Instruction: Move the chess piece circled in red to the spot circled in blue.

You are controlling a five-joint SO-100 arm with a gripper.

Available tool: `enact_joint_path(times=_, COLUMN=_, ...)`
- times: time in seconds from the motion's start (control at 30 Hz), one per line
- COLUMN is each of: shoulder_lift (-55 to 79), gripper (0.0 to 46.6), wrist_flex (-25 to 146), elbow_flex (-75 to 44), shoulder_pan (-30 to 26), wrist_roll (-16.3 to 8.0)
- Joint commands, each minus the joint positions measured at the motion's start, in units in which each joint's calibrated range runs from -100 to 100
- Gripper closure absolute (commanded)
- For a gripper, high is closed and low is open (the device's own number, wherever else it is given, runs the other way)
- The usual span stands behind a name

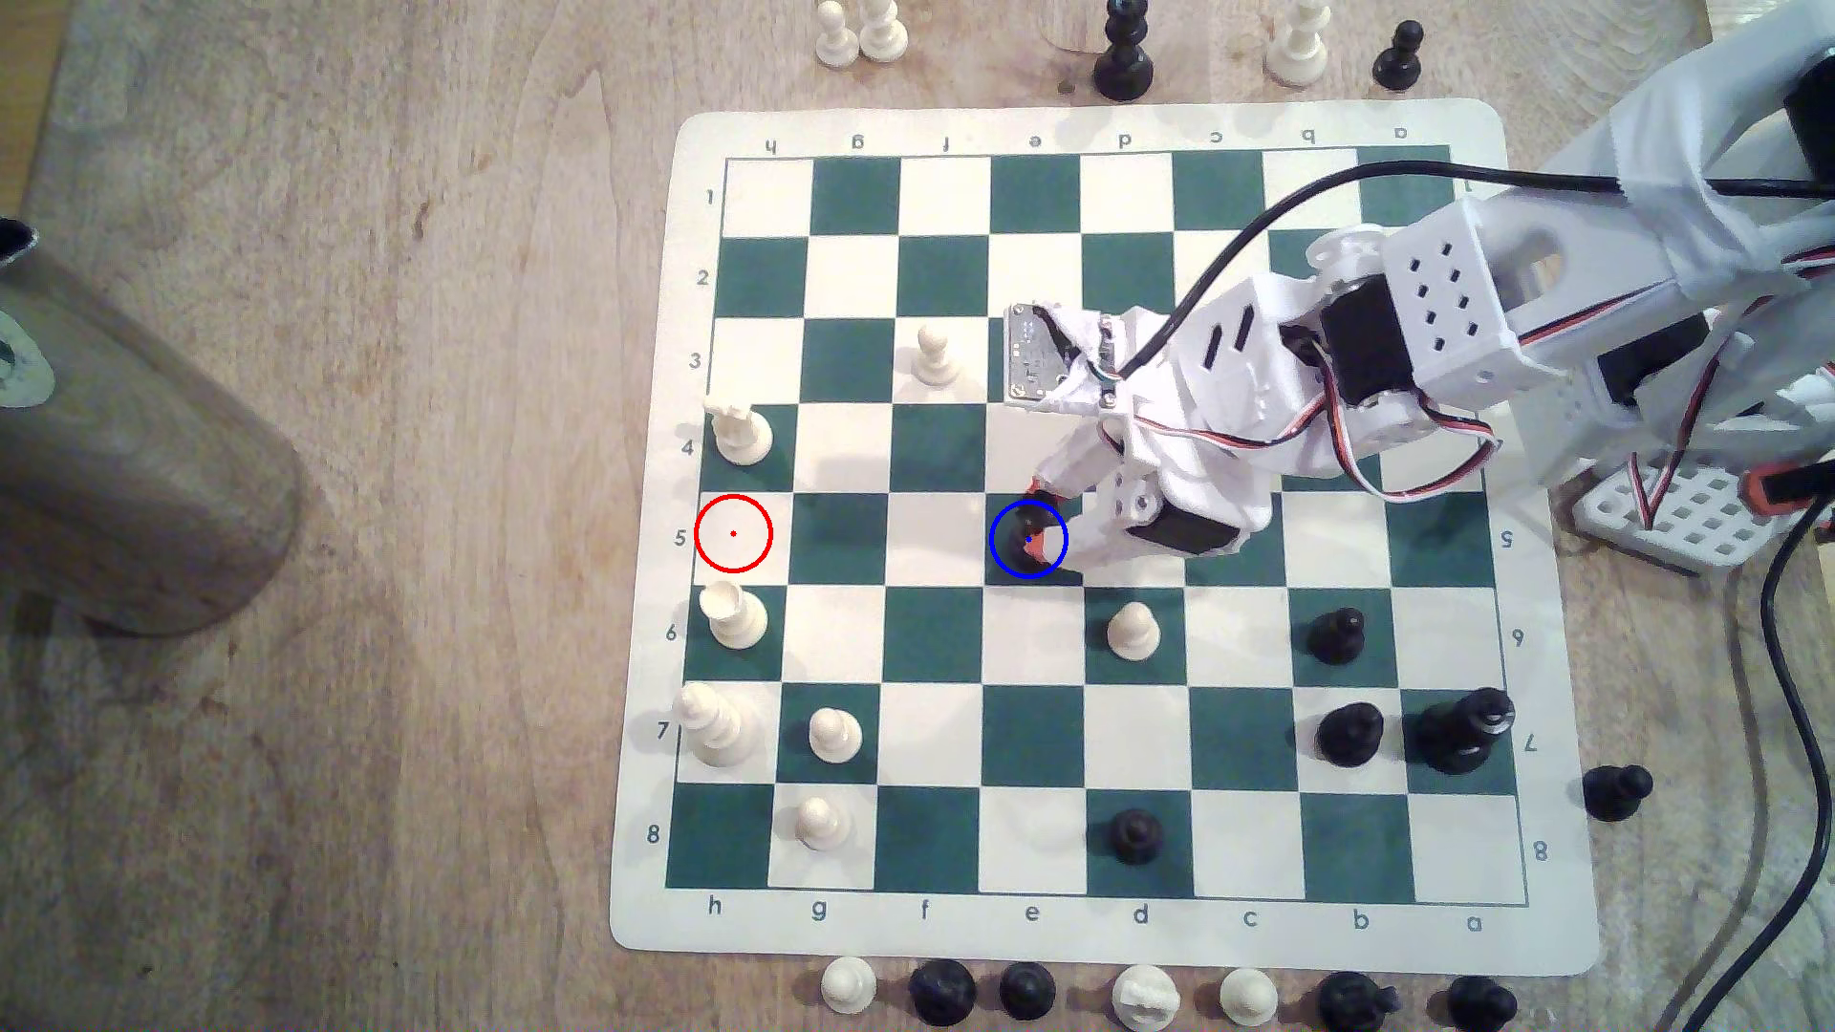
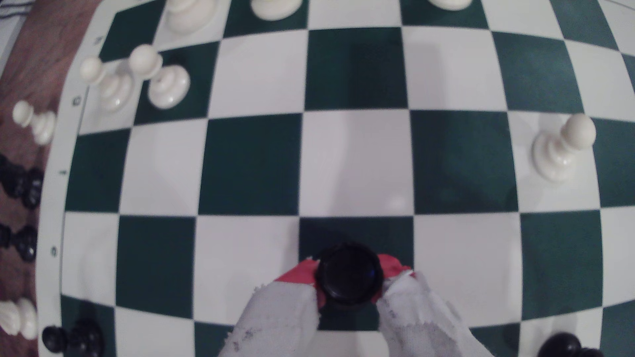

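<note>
The chess piece, glossy black with a rounded top, sits inside the blue ring. My gripper is shut on it, red-tipped fingers wrapped in white tape pressing on both sides. In the wrist view the piece is over a dark green square, the spot circled in blue. I cannot tell whether its base touches the board. The red ring marks a bare cream square at the board's edge on the exterior view's left.
White pieces stand along the board's left side in the exterior view, and one white pawn is close to the gripper. Black pieces sit at lower right. Captured pieces line the mat's edges. A grey cylinder lies far left.
</note>
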Motion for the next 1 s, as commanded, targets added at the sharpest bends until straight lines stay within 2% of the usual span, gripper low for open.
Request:
enact_joint_path(times=0.0, shoulder_lift=-0.41, gripper=44.3, wrist_flex=-1.27, elbow_flex=-0.82, shoulder_pan=0.72, wrist_roll=0.39)
enact_joint_path(times=0.13, shoulder_lift=-0.24, gripper=43.6, wrist_flex=-1.35, elbow_flex=-0.82, shoulder_pan=0.95, wrist_roll=0.73)
enact_joint_path(times=0.17, shoulder_lift=-0.16, gripper=42.0, wrist_flex=-1.43, elbow_flex=-0.82, shoulder_pan=1.03, wrist_roll=0.78)
enact_joint_path(times=0.2, shoulder_lift=-0.07, gripper=32.6, wrist_flex=-1.43, elbow_flex=-0.73, shoulder_pan=1.34, wrist_roll=0.78)
enact_joint_path(times=0.37, shoulder_lift=-1.18, gripper=26.3, wrist_flex=-1.43, elbow_flex=0.17, shoulder_pan=1.89, wrist_roll=0.44)
enact_joint_path(times=0.63, shoulder_lift=-6.86, gripper=24.2, wrist_flex=3.81, elbow_flex=-0.37, shoulder_pan=1.89, wrist_roll=-0.59)
enact_joint_path(times=0.97, shoulder_lift=-21.21, gripper=24.2, wrist_flex=25.59, elbow_flex=-7.08, shoulder_pan=-0.61, wrist_roll=-2.25)
